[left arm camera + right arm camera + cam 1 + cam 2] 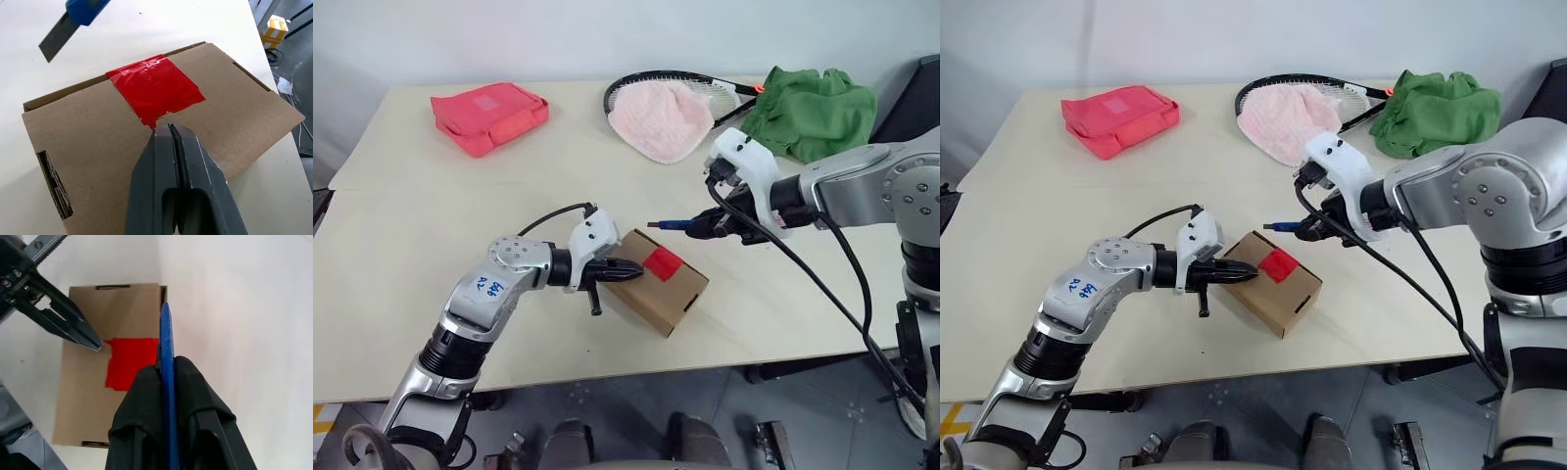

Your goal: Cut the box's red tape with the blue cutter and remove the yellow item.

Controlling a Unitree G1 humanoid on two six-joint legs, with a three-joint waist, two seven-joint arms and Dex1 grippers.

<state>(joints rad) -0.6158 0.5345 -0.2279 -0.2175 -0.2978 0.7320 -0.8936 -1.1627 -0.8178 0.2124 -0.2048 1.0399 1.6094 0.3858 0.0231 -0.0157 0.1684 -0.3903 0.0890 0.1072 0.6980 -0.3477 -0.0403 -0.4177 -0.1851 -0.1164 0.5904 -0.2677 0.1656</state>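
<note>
The brown box (674,297) lies closed on the table, the red tape (663,262) stuck across its top seam. My left gripper (631,267) is shut and empty, its tip resting on the box top at the tape's near edge (168,128). My right gripper (707,227) hovers just beyond the box, shut on the blue cutter (672,225). The cutter's tip (165,313) points out over the box's far edge, above the tape (128,366). Its grey blade (55,37) hangs clear of the cardboard. The yellow item is on the floor.
A red-pink pouch (489,116) lies at the table's far left. A racket (636,86) with a pink cloth (663,121) on it and a green cloth (813,110) sit at the far right. The table's front edge (607,380) runs close in front of the box.
</note>
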